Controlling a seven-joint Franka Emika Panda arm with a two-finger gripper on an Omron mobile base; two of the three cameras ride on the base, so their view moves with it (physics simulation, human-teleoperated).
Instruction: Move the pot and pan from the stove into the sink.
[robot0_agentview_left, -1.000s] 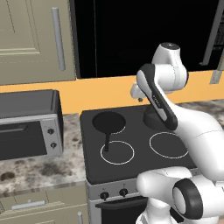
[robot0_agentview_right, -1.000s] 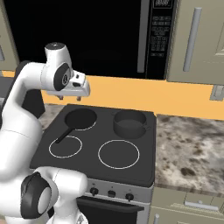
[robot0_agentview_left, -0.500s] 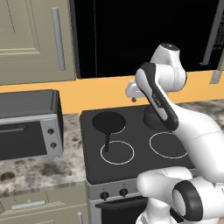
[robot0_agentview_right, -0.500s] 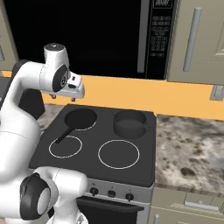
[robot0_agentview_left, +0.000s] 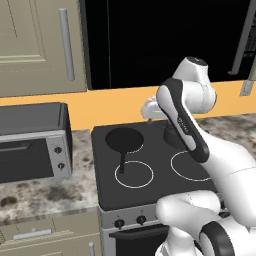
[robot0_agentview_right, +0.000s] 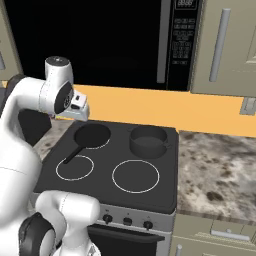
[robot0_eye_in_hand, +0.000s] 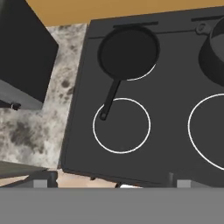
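The arm bends high over the stove (robot0_agentview_left: 150, 170), its wrist turned down so the tool (robot0_agentview_right: 76, 111) hangs above the back left burner, jaws spread wide and holding nothing. The pan (robot0_eye_in_hand: 127, 52) sits on that burner, handle reaching toward the front left ring. The pot (robot0_agentview_right: 148, 141) rests on the back right burner.

one pan (robot0_eye_in_hand: 127, 52), one pot (robot0_agentview_right: 148, 141), four burner rings and one toaster oven (robot0_agentview_left: 31, 142) are counted.

pot (robot0_eye_in_hand: 215, 54) (cut by frame edge)
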